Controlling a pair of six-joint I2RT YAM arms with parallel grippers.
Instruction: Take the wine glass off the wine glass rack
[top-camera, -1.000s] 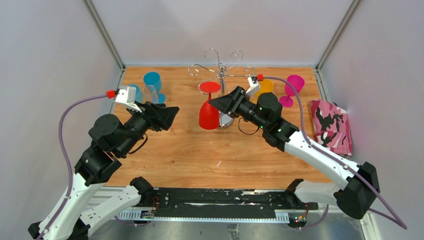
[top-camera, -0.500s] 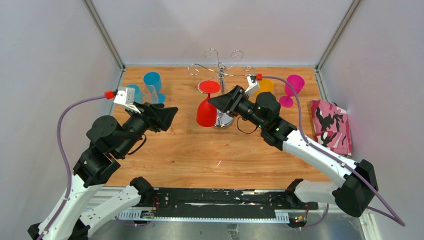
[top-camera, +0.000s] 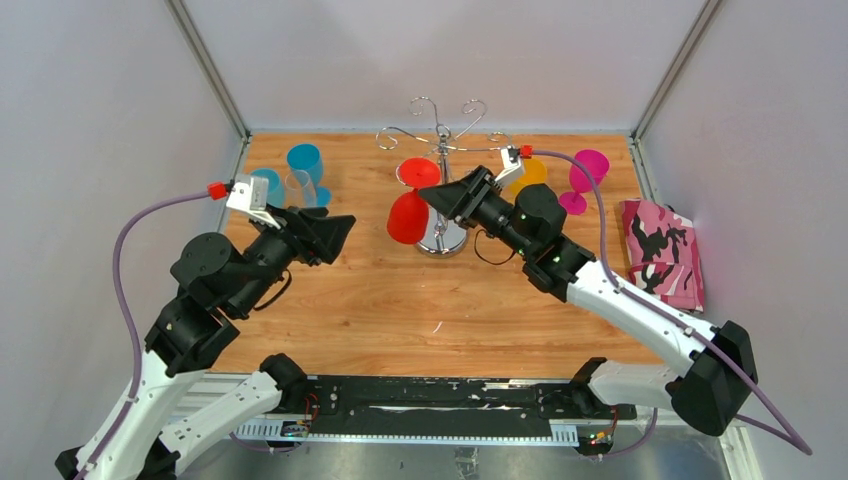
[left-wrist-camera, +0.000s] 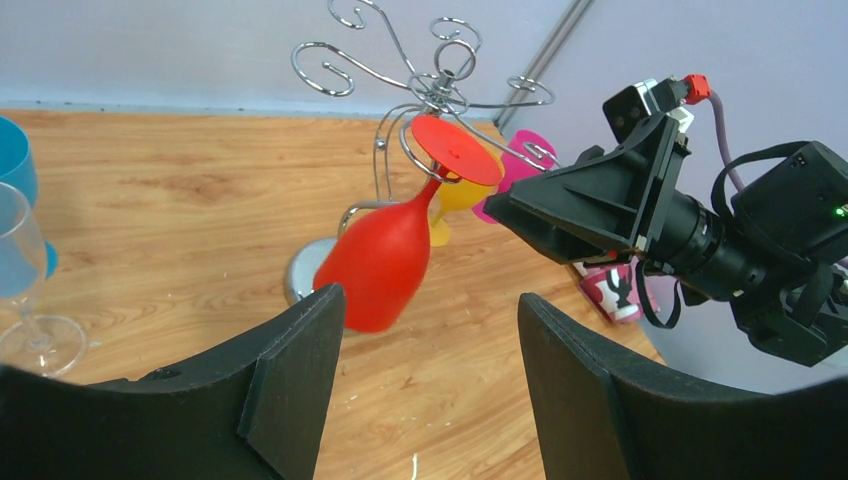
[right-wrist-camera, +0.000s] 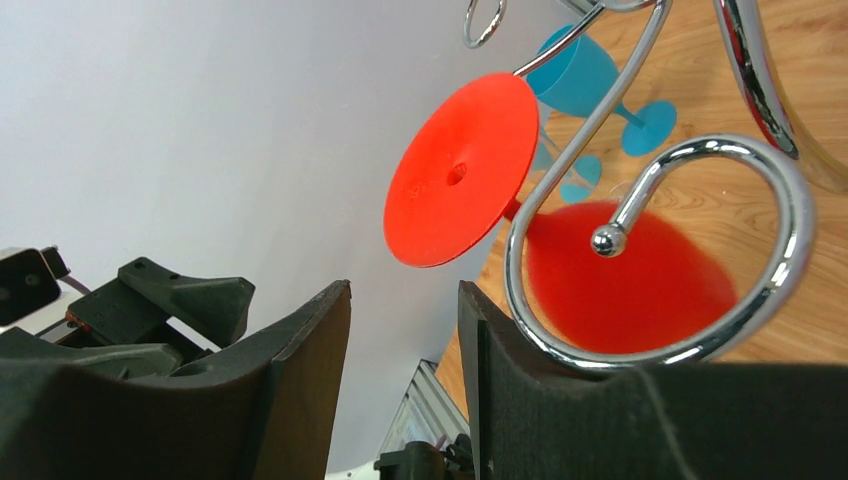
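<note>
Wine glass (top-camera: 405, 217) hangs tilted off the rack (top-camera: 441, 150), stem 1 to 7 o'clock — right gripper (top-camera: 426, 193) nearer, at its 3, jaws apart, empty. Left gripper (top-camera: 346, 222) open too

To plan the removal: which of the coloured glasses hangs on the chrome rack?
The red wine glass: it alone hangs tilted, foot up, from the wine glass rack. The blue glasses, clear glass, orange glass and pink glass stand on the table.

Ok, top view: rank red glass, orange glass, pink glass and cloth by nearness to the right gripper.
1. Red glass, beside the right gripper
2. Orange glass, right of the rack
3. Pink glass, back right
4. Cloth, right edge
</note>
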